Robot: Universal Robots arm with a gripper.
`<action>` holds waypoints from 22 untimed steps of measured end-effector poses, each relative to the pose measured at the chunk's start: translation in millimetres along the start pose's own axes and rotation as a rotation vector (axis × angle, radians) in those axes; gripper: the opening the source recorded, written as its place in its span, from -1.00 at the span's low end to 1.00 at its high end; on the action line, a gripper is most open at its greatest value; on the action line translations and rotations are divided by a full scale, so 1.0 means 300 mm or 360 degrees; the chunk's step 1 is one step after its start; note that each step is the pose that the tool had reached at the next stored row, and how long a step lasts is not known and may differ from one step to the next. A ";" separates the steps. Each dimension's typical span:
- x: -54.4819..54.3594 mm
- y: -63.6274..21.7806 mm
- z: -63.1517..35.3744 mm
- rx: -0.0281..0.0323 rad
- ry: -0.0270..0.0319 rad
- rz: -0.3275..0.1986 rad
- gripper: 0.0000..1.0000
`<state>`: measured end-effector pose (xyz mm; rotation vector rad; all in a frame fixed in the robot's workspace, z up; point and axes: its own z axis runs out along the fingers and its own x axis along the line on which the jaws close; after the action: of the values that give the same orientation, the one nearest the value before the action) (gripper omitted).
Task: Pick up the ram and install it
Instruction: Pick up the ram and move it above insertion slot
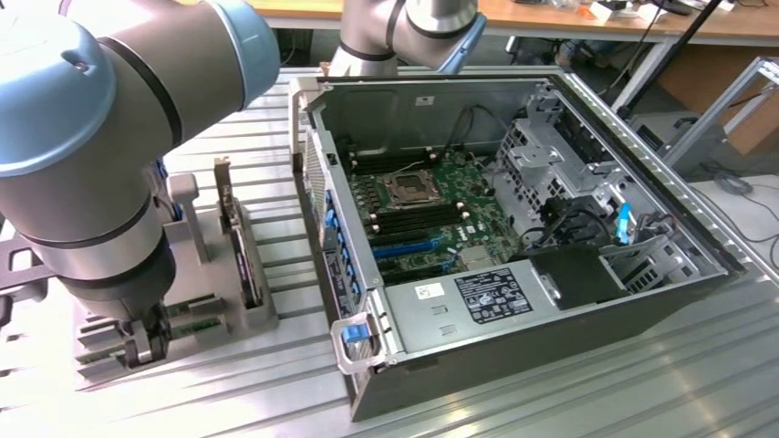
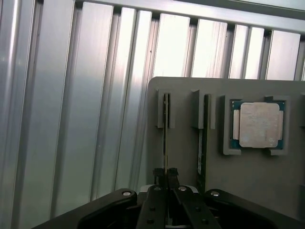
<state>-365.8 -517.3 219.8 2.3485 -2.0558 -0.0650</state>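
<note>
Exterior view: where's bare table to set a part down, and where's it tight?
Free: the slats between the case and the camera, and those between the arm and the case. Tight: the holder, where the gripper is shut on the ram; inside the case.

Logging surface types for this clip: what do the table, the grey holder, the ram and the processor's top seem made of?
Table: likely bare aluminium; ribbed slats with silvery sheen.
Holder: matte grey, probably plastic; no glints.
Ram: seen edge-on, thin dark-greenish board, probably circuit laminate.
Processor top: dull silvery metal plate on a greenish board.
</note>
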 end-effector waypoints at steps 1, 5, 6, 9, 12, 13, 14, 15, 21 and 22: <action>0.000 0.000 -0.005 0.00000 0.00002 0.0000 -0.76; 0.000 0.001 -0.025 -0.00001 0.00020 0.0000 -0.76; -0.001 0.001 -0.029 -0.00002 0.00024 0.0000 -0.76; -0.001 0.002 -0.043 -0.00004 0.00040 0.0000 -0.76; -0.001 0.002 -0.058 -0.00009 0.00078 0.0000 -0.76; -0.001 0.003 -0.063 -0.00010 0.00089 0.0000 -0.76; -0.001 0.003 -0.068 -0.00011 0.00097 0.0000 -0.76; -0.001 0.003 -0.076 -0.00013 0.00113 0.0000 -0.76; -0.002 0.004 -0.099 -0.00020 0.00157 0.0001 -0.76; -0.002 0.004 -0.104 -0.00019 0.00170 0.0001 -0.76</action>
<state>-365.8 -517.2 251.0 2.3425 -2.0511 -0.0536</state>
